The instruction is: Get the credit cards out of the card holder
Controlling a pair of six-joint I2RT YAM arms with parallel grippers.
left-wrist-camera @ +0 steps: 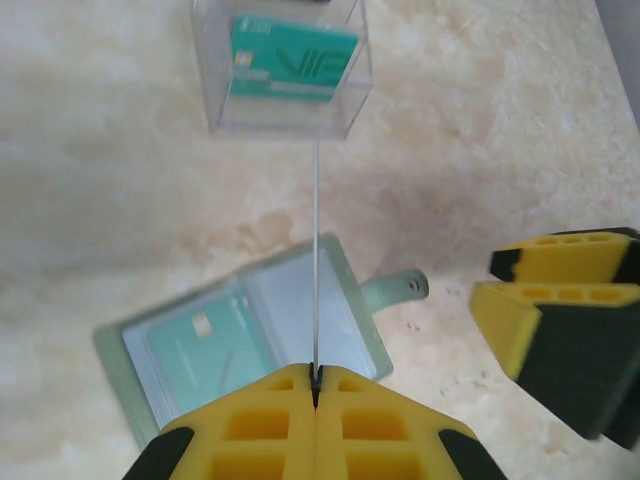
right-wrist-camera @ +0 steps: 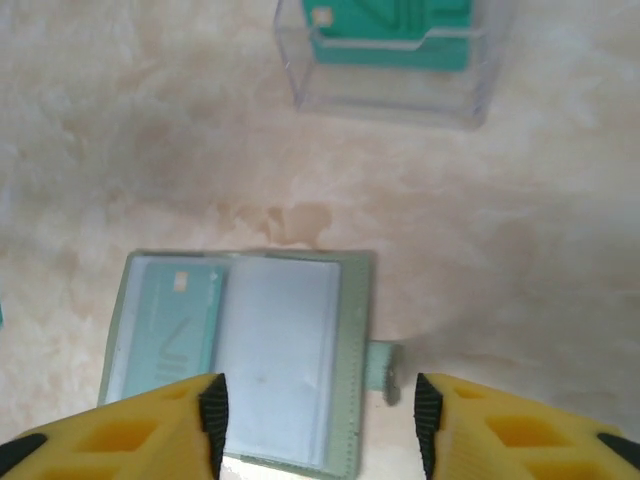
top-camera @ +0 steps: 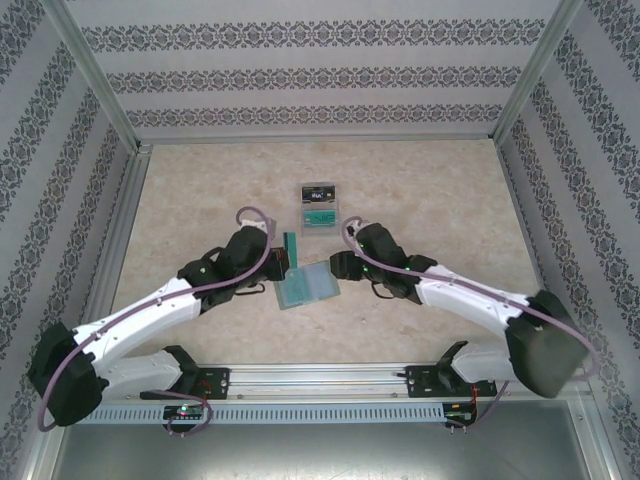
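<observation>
The card holder (top-camera: 306, 286) lies open on the table, sage green with bluish pockets (right-wrist-camera: 275, 350) and a closure tab (left-wrist-camera: 396, 289). A teal card (left-wrist-camera: 204, 348) still sits in its left pocket (right-wrist-camera: 176, 324). My left gripper (left-wrist-camera: 316, 378) is shut on another teal card (top-camera: 291, 248), held upright above the holder and seen edge-on as a thin line (left-wrist-camera: 316, 260). My right gripper (right-wrist-camera: 320, 420) is open well above the table, by the holder's right edge. It also shows in the top view (top-camera: 338, 266).
A clear plastic box (top-camera: 319, 208) stands beyond the holder, with a teal card (left-wrist-camera: 290, 60) and a black card (top-camera: 318, 190) in it. Patterned walls surround the marbled tabletop (top-camera: 440, 200), and the right gripper's yellow fingers (left-wrist-camera: 560, 300) are close beside the left gripper.
</observation>
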